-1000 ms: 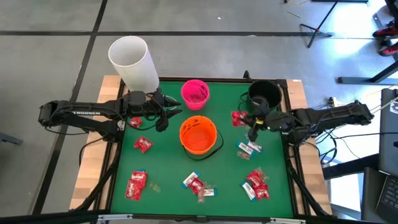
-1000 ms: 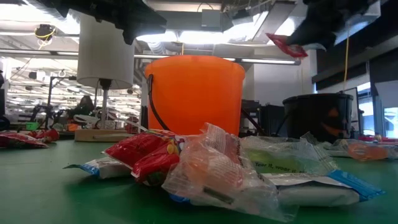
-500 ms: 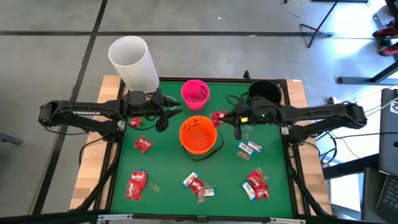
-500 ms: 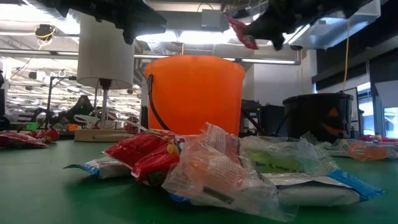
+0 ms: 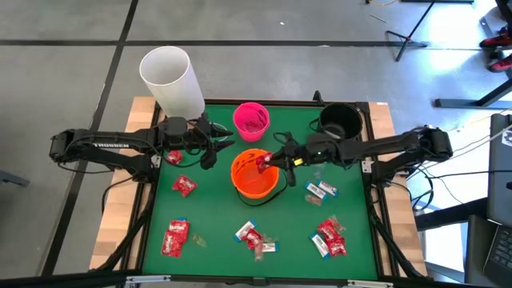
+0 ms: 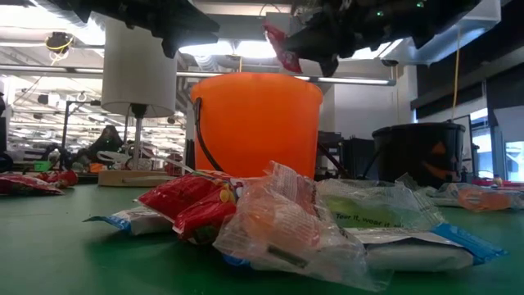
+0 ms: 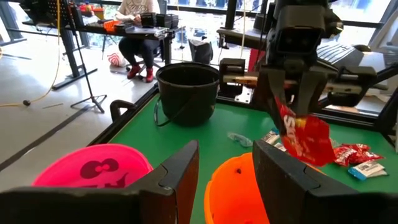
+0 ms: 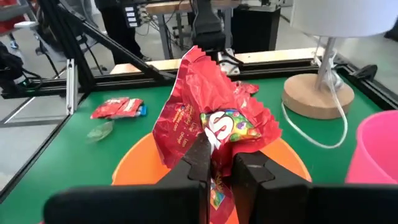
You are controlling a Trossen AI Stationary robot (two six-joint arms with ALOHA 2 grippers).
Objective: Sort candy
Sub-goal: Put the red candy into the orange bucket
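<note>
Near edge of the green table (image 5: pixel 216 220): loose candy lies in three groups. Two red packs sit at the near left. A small pile (image 5: pixel 254 238) of red and clear wrappers sits at the near centre; in the low view the print on it is partly readable. A cluster of red packs (image 5: pixel 330 237) sits at the near right.

Mid table: two red packs lie left of the orange bucket (image 5: pixel 255 186). A white-and-blue pack (image 5: pixel 320 190) lies right of it.

Right gripper (image 5: pixel 274 159): positioned over the orange bucket's rim. The fingers (image 8: pixel 249 168) are pinched nearly together on one red candy (image 8: pixel 208 124), gripping its lower edge; the pack hangs crumpled above the bucket mouth. The white "S" logo of a Skittles pack is partly readable on the wrapper; smaller side print is illegible.

Left gripper (image 5: pixel 214 148): held above the table left of the orange bucket, fingers (image 7: pixel 177 171) partly open, holding nothing. The left arm carries white lettering, too small to read with certainty.

Far edge: three buckets in total. Pink bucket (image 5: pixel 251 120) at centre back, black bucket (image 5: pixel 339 122) at right back. A white lamp (image 5: pixel 171 80) stands at the far left corner.
</note>
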